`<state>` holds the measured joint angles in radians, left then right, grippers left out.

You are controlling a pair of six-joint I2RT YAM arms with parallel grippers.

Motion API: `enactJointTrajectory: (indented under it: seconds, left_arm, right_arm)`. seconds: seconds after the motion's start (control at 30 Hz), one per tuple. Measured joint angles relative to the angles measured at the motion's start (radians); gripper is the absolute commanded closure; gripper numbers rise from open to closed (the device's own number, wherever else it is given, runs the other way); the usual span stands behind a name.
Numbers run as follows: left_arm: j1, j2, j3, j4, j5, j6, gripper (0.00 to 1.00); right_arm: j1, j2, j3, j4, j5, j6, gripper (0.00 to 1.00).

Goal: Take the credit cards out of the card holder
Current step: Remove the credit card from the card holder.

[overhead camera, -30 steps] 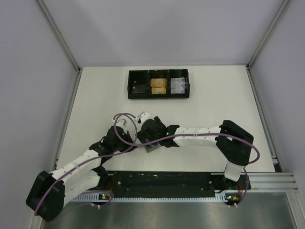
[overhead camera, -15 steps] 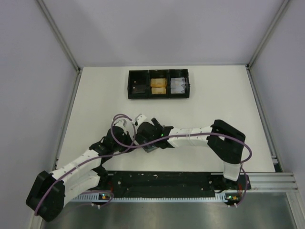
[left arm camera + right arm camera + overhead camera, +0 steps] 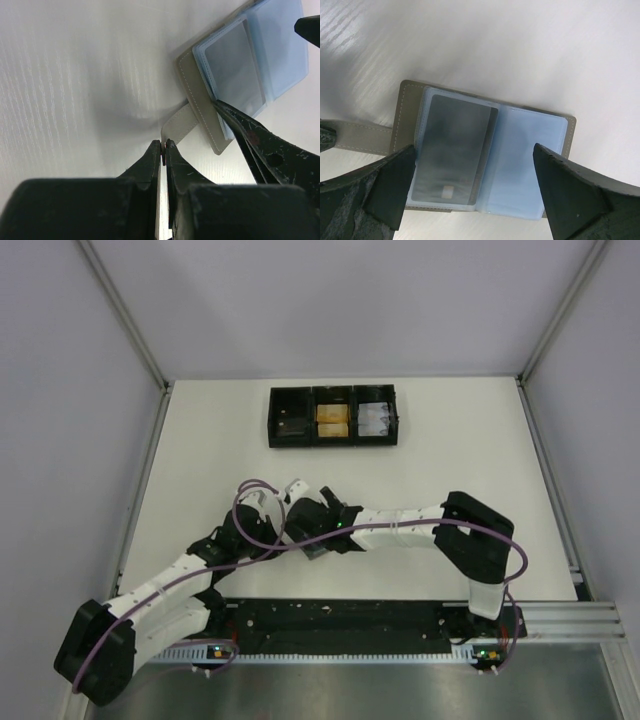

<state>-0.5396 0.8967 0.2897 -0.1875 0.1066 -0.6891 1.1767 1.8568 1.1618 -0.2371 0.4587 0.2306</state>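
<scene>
Our left hand pinches the tab at the card holder's nine o'clock; our right hand gapes wide over the credit card. We fear sleeve friction tugging the tab free.

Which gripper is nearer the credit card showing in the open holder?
Right. The right gripper, open, straddles the card holder over the credit card; the left gripper pinches the tab off its edge.

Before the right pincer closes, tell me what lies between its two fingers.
In the right wrist view, the open card holder lies between the right pincer's wide-open fingers, a credit card showing in one sleeve.
</scene>
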Motion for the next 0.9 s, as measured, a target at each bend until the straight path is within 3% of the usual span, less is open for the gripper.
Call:
enactJointTrajectory:
  seconds: [0.43,0.9]
  left_arm:
    - [-0.001,-0.005,0.0,-0.002,-0.019,0.011,1.0]
    - [-0.001,-0.005,0.0,-0.01,-0.022,0.012,1.0]
  right_arm:
    - [-0.003,-0.112,-0.001,-0.063,0.093,-0.003,0.03]
    - [-0.089,-0.165,-0.074,-0.07,0.047,0.009,0.04]
